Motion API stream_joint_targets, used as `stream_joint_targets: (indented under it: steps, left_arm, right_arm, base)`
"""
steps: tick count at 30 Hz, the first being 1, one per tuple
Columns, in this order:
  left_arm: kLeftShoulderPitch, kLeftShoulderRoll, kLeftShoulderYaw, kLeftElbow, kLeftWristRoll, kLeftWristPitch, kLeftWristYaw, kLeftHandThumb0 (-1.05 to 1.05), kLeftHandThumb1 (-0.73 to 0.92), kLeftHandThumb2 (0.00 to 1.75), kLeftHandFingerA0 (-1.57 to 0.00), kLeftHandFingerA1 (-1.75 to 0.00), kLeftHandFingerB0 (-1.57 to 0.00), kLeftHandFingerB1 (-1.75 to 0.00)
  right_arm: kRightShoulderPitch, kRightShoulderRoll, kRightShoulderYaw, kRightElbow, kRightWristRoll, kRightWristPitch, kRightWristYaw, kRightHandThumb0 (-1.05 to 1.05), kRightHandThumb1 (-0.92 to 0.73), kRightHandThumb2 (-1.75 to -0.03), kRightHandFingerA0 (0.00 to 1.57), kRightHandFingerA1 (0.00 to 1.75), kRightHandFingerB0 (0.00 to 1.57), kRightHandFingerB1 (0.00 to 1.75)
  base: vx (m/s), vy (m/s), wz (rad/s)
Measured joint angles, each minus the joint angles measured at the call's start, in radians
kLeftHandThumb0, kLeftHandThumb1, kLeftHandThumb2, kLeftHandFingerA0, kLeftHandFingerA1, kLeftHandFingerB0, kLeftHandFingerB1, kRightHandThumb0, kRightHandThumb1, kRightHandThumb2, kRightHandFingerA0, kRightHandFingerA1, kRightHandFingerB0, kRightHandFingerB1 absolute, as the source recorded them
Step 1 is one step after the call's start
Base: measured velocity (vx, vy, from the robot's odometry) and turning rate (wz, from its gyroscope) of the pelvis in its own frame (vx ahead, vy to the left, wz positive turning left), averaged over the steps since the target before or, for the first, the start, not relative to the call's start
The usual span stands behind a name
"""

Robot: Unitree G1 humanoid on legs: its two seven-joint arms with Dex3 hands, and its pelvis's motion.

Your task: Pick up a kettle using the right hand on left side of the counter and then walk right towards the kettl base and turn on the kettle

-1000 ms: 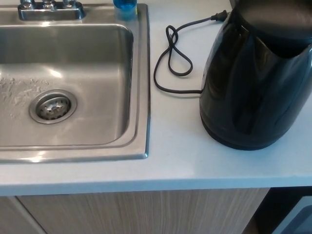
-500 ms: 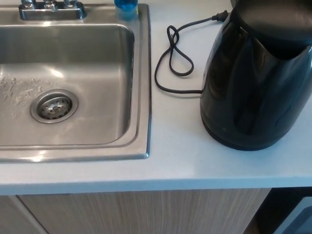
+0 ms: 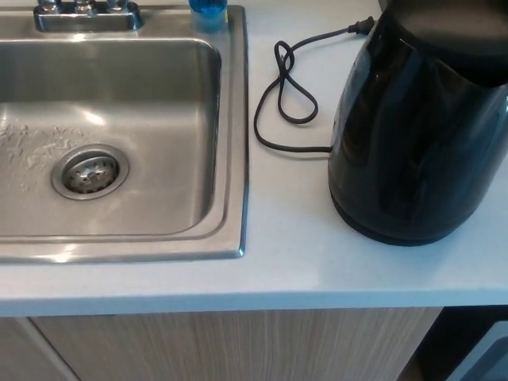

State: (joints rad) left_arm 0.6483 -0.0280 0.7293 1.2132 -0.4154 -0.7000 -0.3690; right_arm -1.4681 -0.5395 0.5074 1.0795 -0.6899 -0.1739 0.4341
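Note:
A glossy black kettle stands upright on the pale counter at the right of the head view, its top and right side cut off by the picture edge. A black power cord runs out from its lower left, loops on the counter and ends in a plug near the back. I cannot tell whether a base lies under the kettle. Neither of my hands shows in the picture.
A stainless steel sink fills the left half, with a round drain and the foot of a faucet at the back. A blue object stands at the sink's back right corner. Wood cabinet fronts lie below the counter edge.
The whole picture has drifted a few pixels to the right, so the camera has moved slightly. The cord and sink stay where they were, but the kettle has turned slightly.

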Motion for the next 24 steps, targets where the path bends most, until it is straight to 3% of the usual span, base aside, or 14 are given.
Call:
stream_joint_targets:
  steps: [3,4,5,10,14,15,18,19,22,23,24]
  left_arm:
    - [-0.001,0.015,0.001,0.024,0.000,0.000,-0.007,-0.13,0.53,0.79,-1.02,-0.98,-0.99,-0.81]
    - [-0.001,0.022,0.001,0.029,0.000,0.000,-0.009,-0.20,0.52,0.63,-0.85,-0.93,-0.95,-0.81]
    - [-0.001,0.026,-0.001,0.032,0.001,0.000,-0.008,-0.05,0.54,0.76,-0.98,-1.04,-0.99,-0.84]
    - [-0.007,0.038,0.017,0.057,-0.008,0.001,-0.018,-0.21,0.55,0.68,-0.94,-0.98,-1.00,-0.87]
    - [-0.008,0.041,0.006,0.069,-0.005,0.001,-0.008,-0.15,0.52,0.70,-0.92,-0.95,-0.99,-0.87]
    - [-0.008,0.042,0.000,0.072,0.000,0.001,0.000,-0.19,0.45,0.63,-0.90,-0.93,-1.00,-0.85]
    - [-0.009,0.051,-0.006,0.082,0.004,0.001,0.011,-0.15,0.48,0.69,-0.93,-0.95,-1.01,-0.83]
    - [-0.009,0.058,-0.007,0.088,0.006,0.001,0.016,-0.18,0.53,0.69,-0.92,-0.92,-0.98,-0.79]
    - [-0.010,0.076,-0.019,0.102,0.014,0.001,0.042,-0.14,0.57,0.69,-0.93,-0.90,-0.96,-0.78]
    - [-0.013,0.081,-0.020,0.106,0.017,0.001,0.048,-0.25,0.56,0.61,-0.91,-0.88,-0.96,-0.74]
    - [-0.015,0.085,-0.023,0.109,0.019,0.001,0.052,-0.34,0.54,0.58,-0.90,-0.80,-1.00,-0.73]
  right_arm:
    - [-0.043,0.033,0.044,0.059,-0.024,0.036,0.024,-0.65,-0.80,-0.64,0.82,0.79,0.56,0.43]
    - [-0.054,0.043,0.056,0.077,-0.031,0.047,0.031,-0.61,-0.79,-0.64,0.73,0.73,0.53,0.42]
    - [-0.061,0.048,0.063,0.087,-0.035,0.052,0.035,-0.63,-0.80,-0.63,0.68,0.71,0.53,0.43]
    - [-0.083,0.064,0.111,0.125,-0.058,0.037,0.048,-0.62,-0.81,-0.64,0.69,0.72,0.56,0.43]
    - [-0.080,0.072,0.137,0.133,-0.066,0.015,0.053,-0.63,-0.81,-0.65,0.55,0.54,0.49,0.40]
    - [-0.074,0.076,0.148,0.133,-0.069,0.006,0.053,-0.66,-0.82,-0.65,0.55,0.55,0.50,0.39]
    - [-0.060,0.089,0.166,0.134,-0.076,-0.012,0.052,-0.69,-0.84,-0.65,0.51,0.53,0.45,0.38]
    - [-0.052,0.097,0.172,0.133,-0.080,-0.019,0.051,-0.71,-0.85,-0.66,0.45,0.60,0.41,0.41]
    - [-0.034,0.121,0.179,0.132,-0.085,-0.037,0.045,-0.71,-0.84,-0.65,0.42,0.56,0.41,0.39]
    - [-0.029,0.135,0.175,0.131,-0.084,-0.040,0.045,-0.73,-0.84,-0.65,0.42,0.56,0.40,0.38]
    - [-0.028,0.146,0.172,0.130,-0.084,-0.043,0.045,-0.76,-0.85,-0.65,0.52,0.81,0.41,0.42]
  base:
    - [0.00,0.000,0.00]
    - [0.00,0.000,0.00]
    - [0.00,0.000,0.00]
    - [0.00,0.000,0.00]
    - [0.00,0.000,0.00]
    - [0.00,0.000,0.00]
    - [0.00,0.000,0.00]
    - [0.00,0.000,0.00]
    - [0.00,0.000,0.00]
    - [0.00,0.000,0.00]
    - [0.00,0.000,0.00]
